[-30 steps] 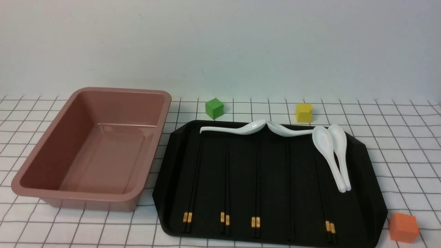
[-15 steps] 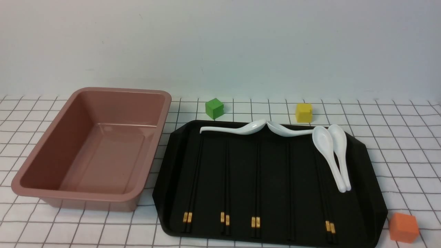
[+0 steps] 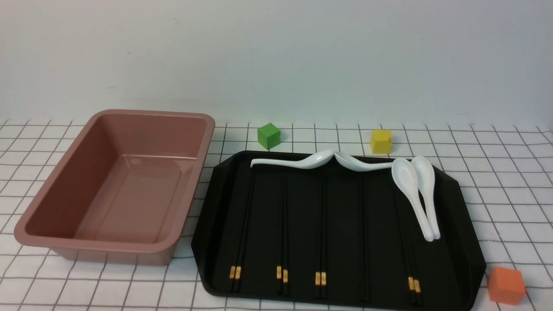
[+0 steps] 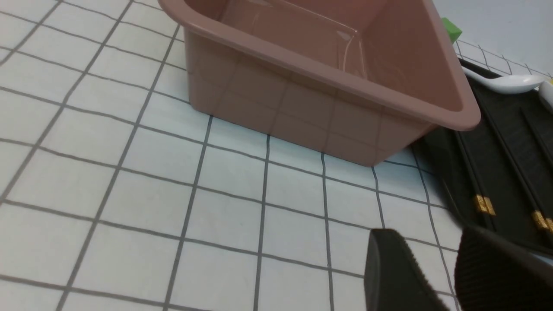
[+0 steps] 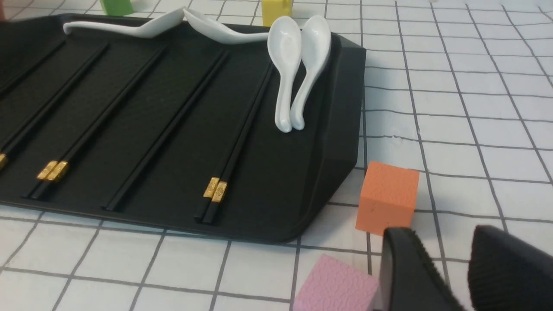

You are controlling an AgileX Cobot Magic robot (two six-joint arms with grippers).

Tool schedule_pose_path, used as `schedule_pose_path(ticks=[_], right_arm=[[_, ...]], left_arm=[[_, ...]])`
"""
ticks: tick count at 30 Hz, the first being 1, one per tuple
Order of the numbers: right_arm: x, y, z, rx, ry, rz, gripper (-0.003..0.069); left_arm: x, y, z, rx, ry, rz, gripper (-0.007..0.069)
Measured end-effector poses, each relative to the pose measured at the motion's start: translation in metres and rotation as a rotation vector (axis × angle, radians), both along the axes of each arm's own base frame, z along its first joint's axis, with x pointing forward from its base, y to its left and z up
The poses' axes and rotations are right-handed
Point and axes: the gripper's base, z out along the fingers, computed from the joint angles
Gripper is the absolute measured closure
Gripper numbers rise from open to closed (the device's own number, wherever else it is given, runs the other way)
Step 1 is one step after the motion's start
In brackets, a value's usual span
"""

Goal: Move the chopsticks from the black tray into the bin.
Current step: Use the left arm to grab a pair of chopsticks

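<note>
Several pairs of black chopsticks (image 3: pixel 283 224) with gold bands lie lengthwise on the black tray (image 3: pixel 471 242), gold ends toward me. The dusty-pink bin (image 3: pixel 99 248) stands empty to the tray's left. Neither gripper shows in the front view. In the left wrist view my left gripper (image 4: pixel 425 242) hangs open over the checked cloth, near the bin (image 4: pixel 328 82) and the tray's near left corner (image 4: pixel 440 155), where chopsticks (image 4: pixel 475 181) lie. In the right wrist view my right gripper (image 5: pixel 440 237) is open and empty beside the tray's near right corner (image 5: pixel 341 142). The nearest chopsticks (image 5: pixel 235 147) lie apart from it.
Several white spoons (image 3: pixel 414 190) lie along the tray's far and right sides. Behind the tray stand a green cube (image 3: pixel 268 135) and a yellow cube (image 3: pixel 380 141). An orange cube (image 3: pixel 505 284) sits at the tray's near right corner, with a pink block (image 5: pixel 337 287) just beside my right gripper.
</note>
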Motion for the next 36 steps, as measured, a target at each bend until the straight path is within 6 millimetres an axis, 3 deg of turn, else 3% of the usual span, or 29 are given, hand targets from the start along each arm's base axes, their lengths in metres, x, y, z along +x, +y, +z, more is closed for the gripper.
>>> schedule_pose_path(ticks=[7, 10, 17, 25, 29, 32, 33, 36], right_arm=[[0.0, 0.0, 0.0, 0.0, 0.0, 0.0, 0.0419], [0.0, 0.0, 0.0, 0.0, 0.0, 0.0, 0.0419], [0.0, 0.0, 0.0, 0.0, 0.0, 0.0, 0.0419], [0.0, 0.0, 0.0, 0.0, 0.0, 0.0, 0.0419], [0.0, 0.0, 0.0, 0.0, 0.0, 0.0, 0.0419], [0.0, 0.0, 0.0, 0.0, 0.0, 0.0, 0.0419], [0.0, 0.0, 0.0, 0.0, 0.0, 0.0, 0.0419], [0.0, 0.0, 0.0, 0.0, 0.0, 0.0, 0.0419]], left_arm=[[0.0, 0.0, 0.001, -0.001, -0.009, 0.0, 0.0386], [0.0, -0.002, 0.002, -0.08, -0.014, 0.006, 0.0386], [-0.002, -0.017, 0.008, -0.919, 0.136, 0.075, 0.0386], [-0.001, -0.02, 0.018, -1.297, 0.162, 0.092, 0.0386], [-0.001, -0.019, 0.031, -1.304, 0.091, 0.061, 0.0396], [-0.006, -0.018, 0.059, -1.227, -0.013, -0.012, 0.0435], [-0.011, -0.017, 0.086, -1.144, -0.101, -0.067, 0.0485], [-0.009, -0.022, 0.122, -0.939, -0.118, -0.123, 0.0587]])
